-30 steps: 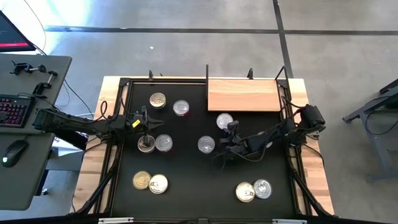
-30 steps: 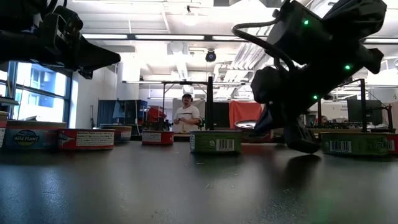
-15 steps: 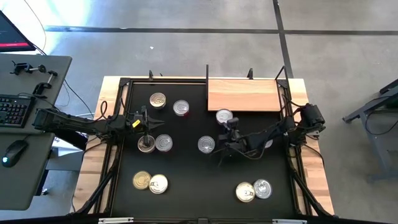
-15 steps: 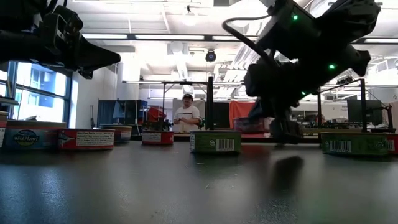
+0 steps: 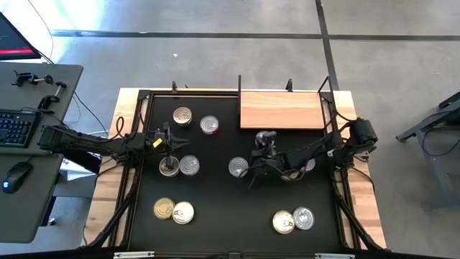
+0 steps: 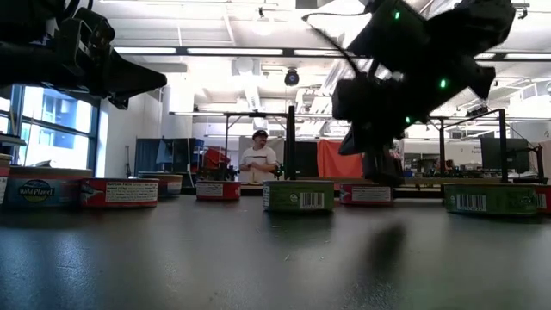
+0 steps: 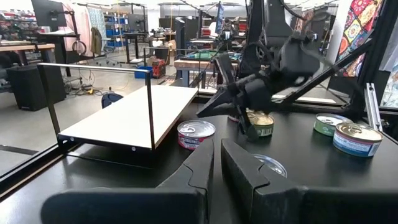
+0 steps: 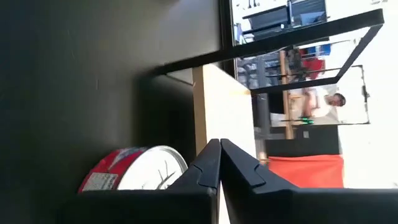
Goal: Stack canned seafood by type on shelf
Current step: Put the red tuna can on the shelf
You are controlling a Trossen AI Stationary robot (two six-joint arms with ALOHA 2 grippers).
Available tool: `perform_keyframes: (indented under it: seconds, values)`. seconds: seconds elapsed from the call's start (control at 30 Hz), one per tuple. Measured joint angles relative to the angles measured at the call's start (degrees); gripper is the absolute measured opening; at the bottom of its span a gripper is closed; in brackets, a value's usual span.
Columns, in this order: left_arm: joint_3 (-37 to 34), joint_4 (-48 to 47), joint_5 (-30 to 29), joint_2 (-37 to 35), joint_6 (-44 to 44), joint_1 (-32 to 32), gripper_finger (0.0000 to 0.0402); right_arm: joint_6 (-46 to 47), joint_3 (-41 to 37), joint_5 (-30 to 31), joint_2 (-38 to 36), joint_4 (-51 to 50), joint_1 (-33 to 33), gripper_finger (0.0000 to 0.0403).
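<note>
The shelf [image 5: 282, 109] sits at the tabletop's far edge, bare on top; tins scattered over the black mat [image 5: 223, 216], a red-sided tin [image 8: 134, 169] just in front of it; right gripper [image 5: 264, 140] hovers there, jaws clenched on nothing; left gripper [image 5: 169, 147] over another tin [image 5: 169, 167], jaws slightly open.

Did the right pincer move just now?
Yes. The right pincer slid toward the shelf; it now covers the silver can it was beside a second ago.
</note>
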Motion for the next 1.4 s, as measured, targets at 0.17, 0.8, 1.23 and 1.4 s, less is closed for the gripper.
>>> perform_keyframes:
  seconds: [0.17,0.8,1.23,1.4]
  values:
    - [0.00,0.00,0.01,0.02,0.00,0.00,0.0020,11.22,0.00,-9.49,-8.31,-5.47,-0.85,0.0000]
    - [0.00,-0.02,0.00,0.00,0.02,0.02,0.0020,39.07,0.16,-47.70,-8.15,-17.30,-17.24,0.0000]
    - [0.00,-0.02,0.00,0.00,0.01,0.02,0.0020,30.75,6.12,-30.81,-12.29,-33.32,-8.55,0.0000]
    - [0.00,-0.02,0.00,0.00,0.02,0.02,0.0020,36.68,7.33,-32.46,-13.23,-31.79,-8.05,0.0014]
